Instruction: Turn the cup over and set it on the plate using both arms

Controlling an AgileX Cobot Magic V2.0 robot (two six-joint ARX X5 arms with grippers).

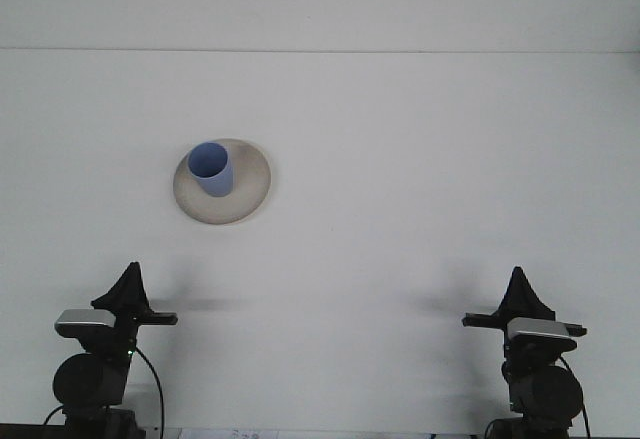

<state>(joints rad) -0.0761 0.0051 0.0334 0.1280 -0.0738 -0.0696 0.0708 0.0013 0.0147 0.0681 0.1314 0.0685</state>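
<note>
A blue cup stands upright, mouth up, on the left part of a beige round plate left of the table's middle. My left gripper rests near the front left edge, well short of the plate, its black tip pointing away. My right gripper sits near the front right edge, far from the cup. Neither holds anything.
The white table runs back to a pale wall line. Both arm bases with their wrist cameras sit at the bottom corners.
</note>
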